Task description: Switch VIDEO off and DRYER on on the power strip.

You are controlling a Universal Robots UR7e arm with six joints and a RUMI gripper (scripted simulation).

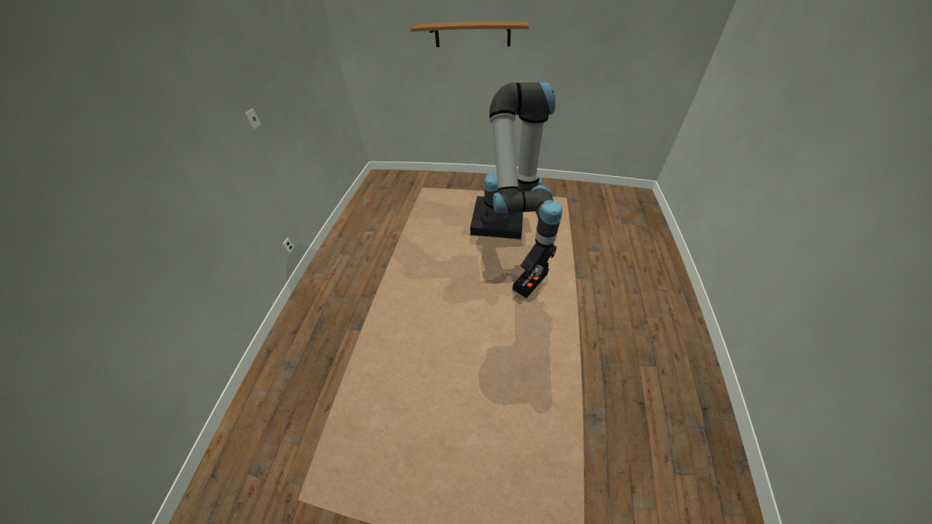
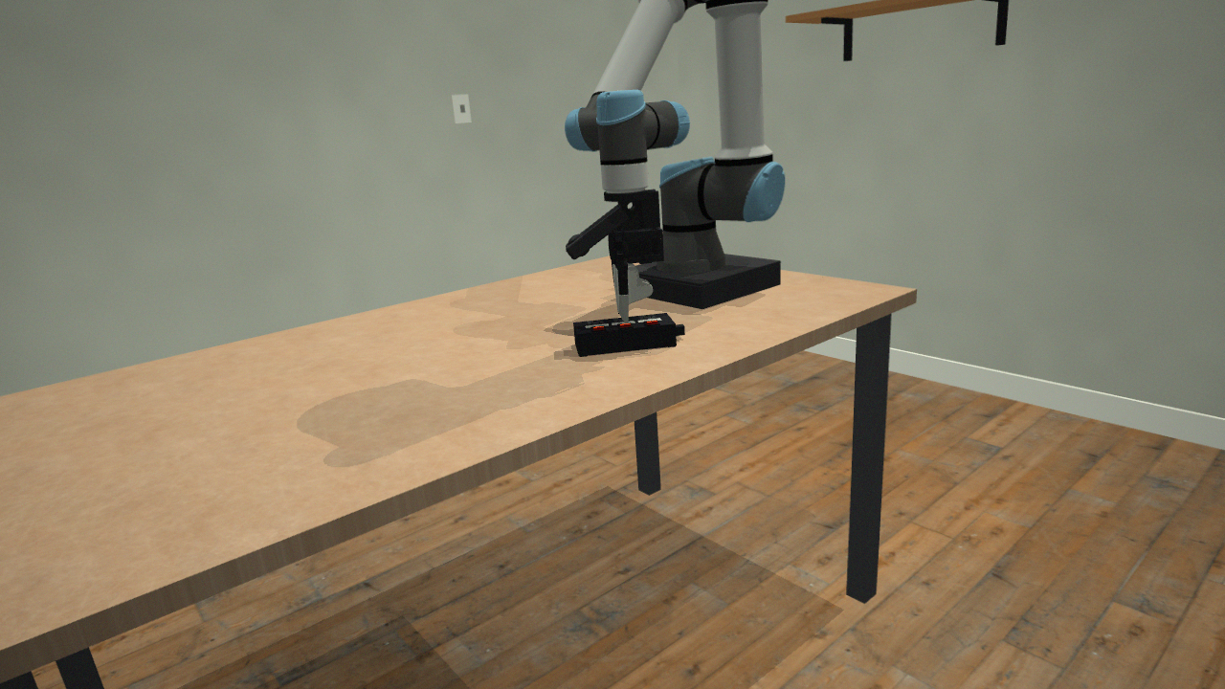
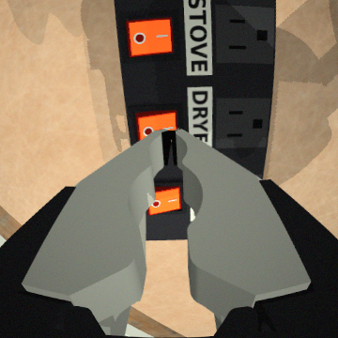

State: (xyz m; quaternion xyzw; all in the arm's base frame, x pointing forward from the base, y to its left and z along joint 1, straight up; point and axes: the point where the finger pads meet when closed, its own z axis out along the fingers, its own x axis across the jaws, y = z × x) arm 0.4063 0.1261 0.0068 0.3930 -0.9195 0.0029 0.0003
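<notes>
The black power strip (image 2: 628, 336) lies face up on the table near the robot base; it also shows in the overhead view (image 1: 528, 281). In the wrist view it runs up the frame with three orange-lit rocker switches: STOVE (image 3: 150, 38) at the top, DRYER (image 3: 156, 124) in the middle, and a third (image 3: 165, 200) nearest me, its label hidden by my fingers. My gripper (image 3: 171, 132) is shut and empty, its tips just over the lower edge of the DRYER switch. In the side view the gripper (image 2: 624, 312) points straight down at the strip's middle.
The robot base (image 2: 710, 278) stands just behind the strip. The table's right edge (image 2: 770, 346) lies close to the strip. A wall shelf (image 1: 469, 27) hangs high at the back.
</notes>
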